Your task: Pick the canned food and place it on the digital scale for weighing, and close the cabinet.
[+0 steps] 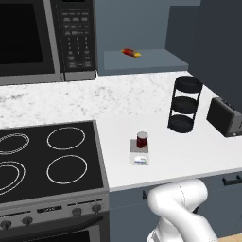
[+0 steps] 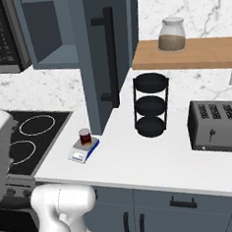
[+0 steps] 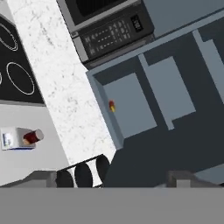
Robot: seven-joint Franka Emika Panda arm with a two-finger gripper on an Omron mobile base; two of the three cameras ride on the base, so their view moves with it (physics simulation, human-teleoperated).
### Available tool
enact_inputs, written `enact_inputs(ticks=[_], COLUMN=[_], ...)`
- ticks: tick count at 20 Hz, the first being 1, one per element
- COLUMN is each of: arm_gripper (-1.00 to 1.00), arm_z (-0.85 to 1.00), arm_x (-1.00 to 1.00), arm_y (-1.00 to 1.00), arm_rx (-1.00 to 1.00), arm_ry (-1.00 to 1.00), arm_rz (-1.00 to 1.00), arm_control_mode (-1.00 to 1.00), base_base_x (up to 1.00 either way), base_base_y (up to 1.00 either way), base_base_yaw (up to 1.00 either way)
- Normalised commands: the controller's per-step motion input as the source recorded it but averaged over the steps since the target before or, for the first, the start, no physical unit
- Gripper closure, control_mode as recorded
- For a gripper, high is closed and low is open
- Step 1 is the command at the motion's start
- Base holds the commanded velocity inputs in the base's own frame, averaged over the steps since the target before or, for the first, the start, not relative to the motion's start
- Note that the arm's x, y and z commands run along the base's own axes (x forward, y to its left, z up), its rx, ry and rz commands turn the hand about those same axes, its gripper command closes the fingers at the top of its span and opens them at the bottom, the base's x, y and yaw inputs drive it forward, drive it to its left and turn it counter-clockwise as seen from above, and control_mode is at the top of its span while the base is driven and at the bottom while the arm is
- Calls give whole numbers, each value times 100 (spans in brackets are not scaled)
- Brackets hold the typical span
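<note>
The kitchen has a white countertop (image 1: 189, 151) and a wall of white marble with grey veins (image 1: 94, 94). A black stove (image 1: 47, 160) with 4 ring burners stands at the left, and a black microwave (image 1: 42, 38) hangs above it. On the counter stand a black 3-tier rack (image 2: 150, 105) and a dark toaster (image 2: 217, 127). A wooden shelf (image 2: 192, 53) carries a glass jar (image 2: 171, 34). Blue-grey drawers (image 2: 184, 201) with dark handles run under the counter.
</note>
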Motion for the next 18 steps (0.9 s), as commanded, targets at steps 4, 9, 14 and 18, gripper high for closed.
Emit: enact_inputs(ticks=[4,9,14,18], arm_gripper=[-100,-100,-100,-100], arm_z=[-47,-77,-73,-65], arm_x=[-73,6,76,100], arm_y=[-82,-89,-61,-36], arm_rx=[0,1,1,0], arm_ry=[-42,-38,-40,-41], arm_rz=[-2,0,10,17], arm_control_mode=[-100,-100,-100,-100], base_base_x=[0,0,0,0], base_base_y=[0,0,0,0], base_base_yaw=[0,0,0,0])
